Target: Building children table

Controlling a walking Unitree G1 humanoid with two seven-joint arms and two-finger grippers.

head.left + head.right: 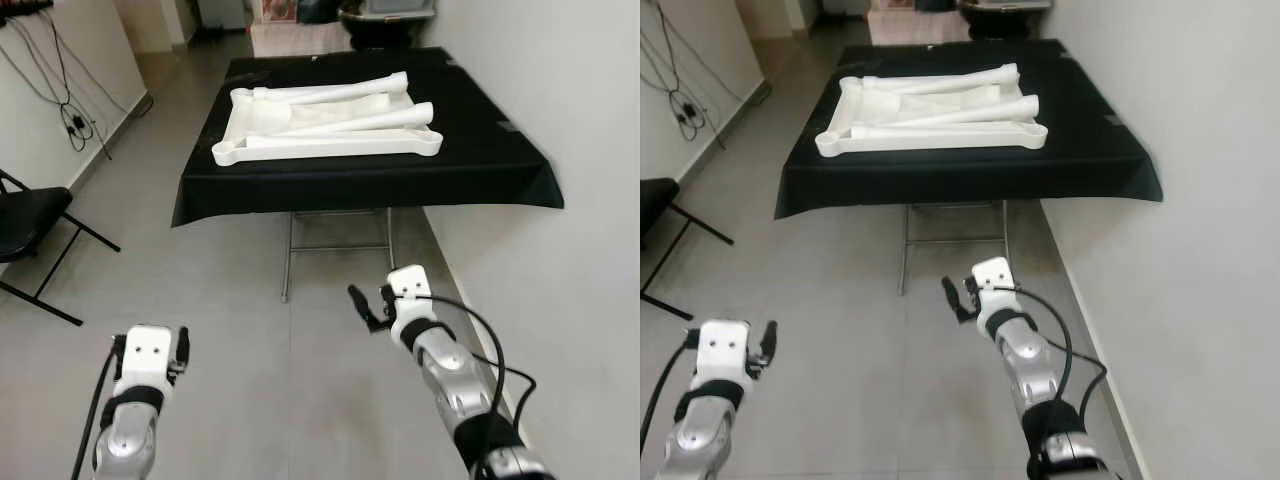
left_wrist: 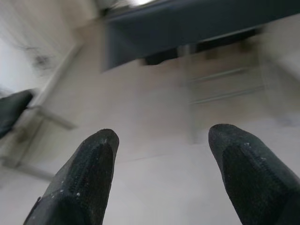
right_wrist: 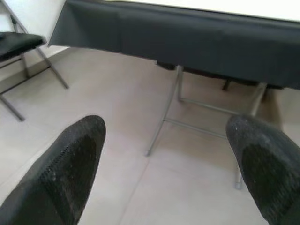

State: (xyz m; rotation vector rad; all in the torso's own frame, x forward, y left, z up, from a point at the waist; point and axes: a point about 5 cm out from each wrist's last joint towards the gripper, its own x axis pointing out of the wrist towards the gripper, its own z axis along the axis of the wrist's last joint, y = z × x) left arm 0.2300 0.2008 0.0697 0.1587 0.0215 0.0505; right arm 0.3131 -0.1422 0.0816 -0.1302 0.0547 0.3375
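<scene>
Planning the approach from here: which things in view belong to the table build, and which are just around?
For the job:
white tabletop, lying on the black-covered table
white legs resting across it
left gripper and right gripper, both open, above the floor

Just around:
black folding chair
wall cables

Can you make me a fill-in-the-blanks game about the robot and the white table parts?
1. The white table parts lie on a table covered by a cloth whose colour is ____.
2. The folding chair stands on the robot's ____ side.
3. Both the left gripper and the right gripper have their fingers ____.
4. The grippers are holding ____.

Missing words: black; left; open; nothing
</scene>
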